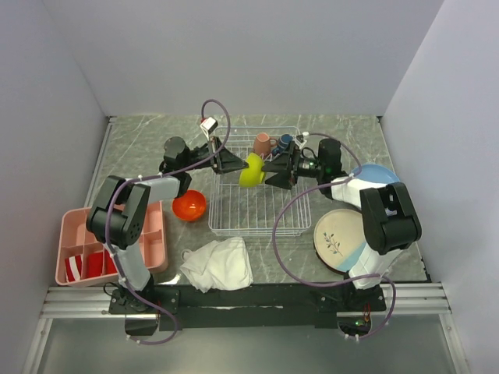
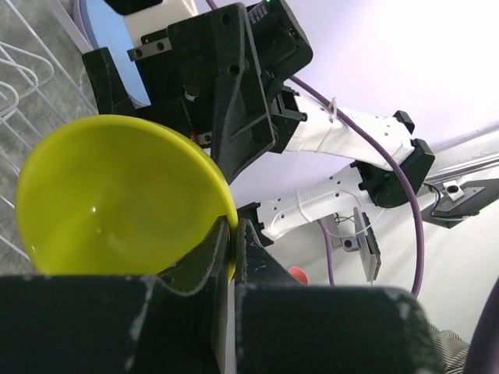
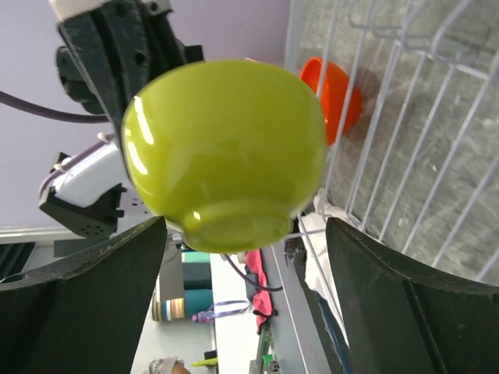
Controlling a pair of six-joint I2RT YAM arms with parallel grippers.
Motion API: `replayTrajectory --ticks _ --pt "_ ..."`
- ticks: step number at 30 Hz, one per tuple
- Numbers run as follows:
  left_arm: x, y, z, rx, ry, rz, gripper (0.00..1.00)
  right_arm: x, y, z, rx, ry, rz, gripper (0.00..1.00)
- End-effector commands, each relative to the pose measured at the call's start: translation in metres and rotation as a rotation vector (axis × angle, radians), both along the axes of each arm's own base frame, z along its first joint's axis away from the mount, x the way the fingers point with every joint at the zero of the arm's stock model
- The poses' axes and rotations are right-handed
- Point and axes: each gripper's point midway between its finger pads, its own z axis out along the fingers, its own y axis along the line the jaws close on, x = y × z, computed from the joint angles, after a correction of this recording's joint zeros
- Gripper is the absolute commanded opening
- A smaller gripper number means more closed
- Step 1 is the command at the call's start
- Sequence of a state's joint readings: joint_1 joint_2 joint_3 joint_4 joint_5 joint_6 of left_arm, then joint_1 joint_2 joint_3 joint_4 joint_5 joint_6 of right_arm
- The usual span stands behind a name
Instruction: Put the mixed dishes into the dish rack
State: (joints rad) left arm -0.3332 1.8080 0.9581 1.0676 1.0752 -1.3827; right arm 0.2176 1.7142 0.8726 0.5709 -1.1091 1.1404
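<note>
My left gripper [image 1: 234, 162] holds the lime-green bowl [image 1: 251, 170] on its side in the air over the dish rack [image 1: 234, 222]. In the left wrist view that gripper [image 2: 231, 226] is shut on the bowl's [image 2: 117, 202] rim. My right gripper [image 1: 273, 173] faces the bowl's base from the right. In the right wrist view it [image 3: 245, 226] is open, its fingers [image 3: 101, 280] standing either side of the bowl's [image 3: 226, 148] foot with gaps. A small pink mug [image 1: 263, 143] and a dark-blue mug [image 1: 285, 142] sit at the rack's back. The orange bowl [image 1: 189, 206] lies on the table left of the rack.
A cream-and-blue plate [image 1: 341, 240] and a light-blue plate [image 1: 376, 173] lie right of the rack, partly under the right arm. A white cloth [image 1: 218, 263] lies in front of the rack. The pink divided tray [image 1: 78, 234] is at the front left.
</note>
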Motion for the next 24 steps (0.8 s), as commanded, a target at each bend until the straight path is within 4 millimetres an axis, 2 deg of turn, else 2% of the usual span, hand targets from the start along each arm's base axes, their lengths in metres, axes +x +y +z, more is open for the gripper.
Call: replayTrajectory --ticks 1,11,19,22,24 --pt "0.001 -0.005 0.022 -0.041 -0.096 -0.014 0.01 0.011 0.008 0.028 0.057 -0.108 0.017 0.89" --pt "0.007 -0.01 0.017 -0.043 -0.078 -0.013 0.01 0.008 0.014 0.023 0.052 -0.094 0.046 0.76" --pt "0.015 -0.012 0.016 -0.045 -0.08 -0.002 0.01 0.005 0.014 0.017 0.042 -0.051 0.063 0.76" --pt "0.017 -0.013 0.013 -0.045 -0.074 0.003 0.01 0.006 0.015 0.022 0.051 -0.063 0.07 0.77" --pt "0.018 -0.014 0.01 -0.042 -0.064 0.006 0.01 0.004 0.016 0.028 0.068 -0.084 0.077 0.72"
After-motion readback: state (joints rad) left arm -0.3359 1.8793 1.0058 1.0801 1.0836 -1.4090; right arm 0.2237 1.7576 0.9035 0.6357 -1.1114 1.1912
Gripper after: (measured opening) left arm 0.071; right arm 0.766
